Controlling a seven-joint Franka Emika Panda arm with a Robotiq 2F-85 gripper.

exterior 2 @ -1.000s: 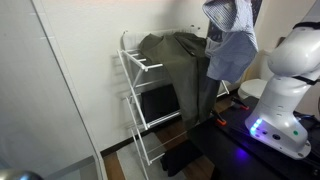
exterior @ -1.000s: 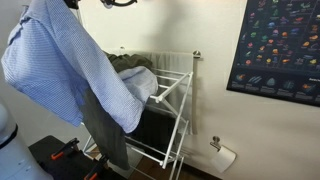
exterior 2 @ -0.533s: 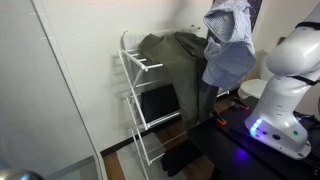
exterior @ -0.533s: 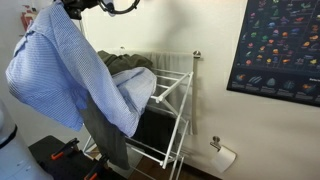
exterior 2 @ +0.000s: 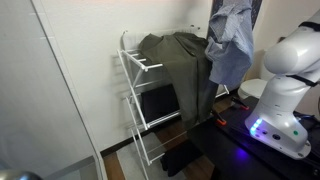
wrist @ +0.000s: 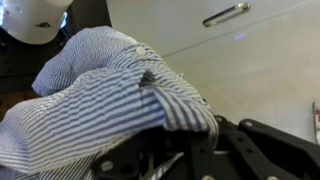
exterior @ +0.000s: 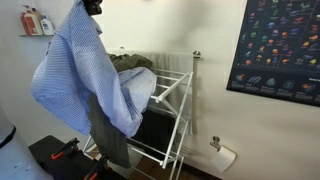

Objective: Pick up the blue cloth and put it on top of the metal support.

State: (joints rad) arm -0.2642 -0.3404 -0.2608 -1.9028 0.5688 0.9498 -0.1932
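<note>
The blue cloth [exterior: 85,75], pale blue with fine stripes, hangs in long folds from my gripper [exterior: 92,6] at the top edge of an exterior view. It also hangs in the other exterior view [exterior 2: 228,45], beside the white metal support [exterior 2: 135,95]. Its lower part brushes the support [exterior: 172,95] and the olive garment on it. In the wrist view the cloth [wrist: 90,95] bunches over my gripper [wrist: 185,135], which is shut on it.
An olive-green garment [exterior 2: 180,65] drapes over the support's top rails. A white towel hangs from a rail on the wall behind. A poster [exterior: 275,45] hangs on the wall. The robot base [exterior 2: 285,95] stands beside the rack. A glass panel [exterior 2: 40,90] is nearby.
The gripper has carried the cloth sideways toward the rack. The cloth has swung with it and hangs closer to the support than before.
</note>
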